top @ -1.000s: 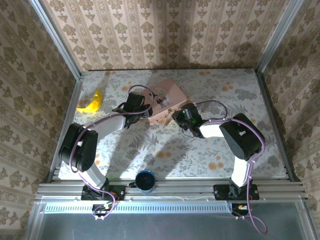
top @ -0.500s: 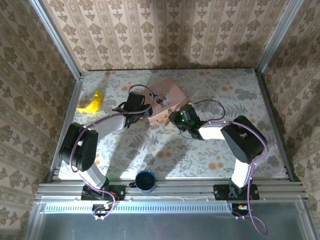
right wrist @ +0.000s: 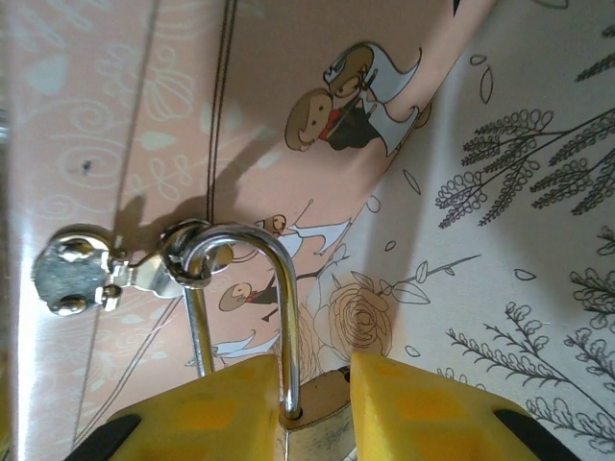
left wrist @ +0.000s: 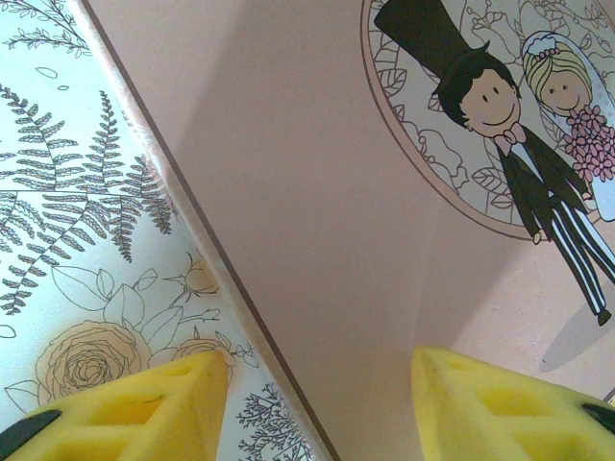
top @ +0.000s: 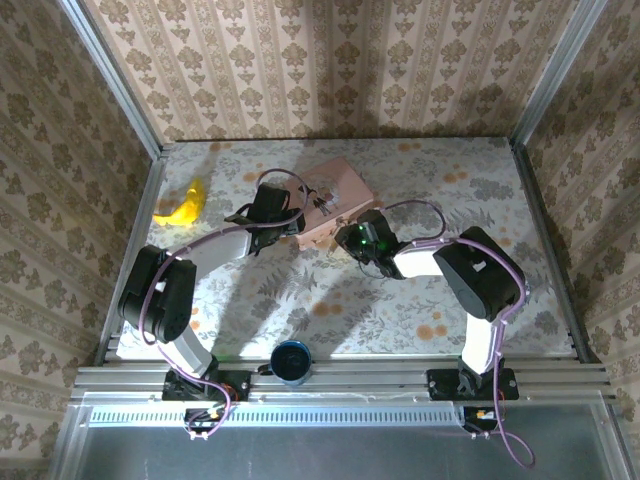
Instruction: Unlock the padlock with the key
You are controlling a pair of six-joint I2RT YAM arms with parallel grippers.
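Seen from above, the left gripper sits at the left edge of the pink box and the right gripper at its near corner, on a floral tablecloth between wallpapered walls. In the left wrist view the jaws stand half open astride the box's edge, clamping nothing. In the right wrist view the yellow fingers are closing around the padlock, whose shackle is hooked through the box's hasp.

I see a pink box (bride and groom drawn on its lid) lying on the floral tablecloth, a yellow banana far left, a dark cup at the near edge.
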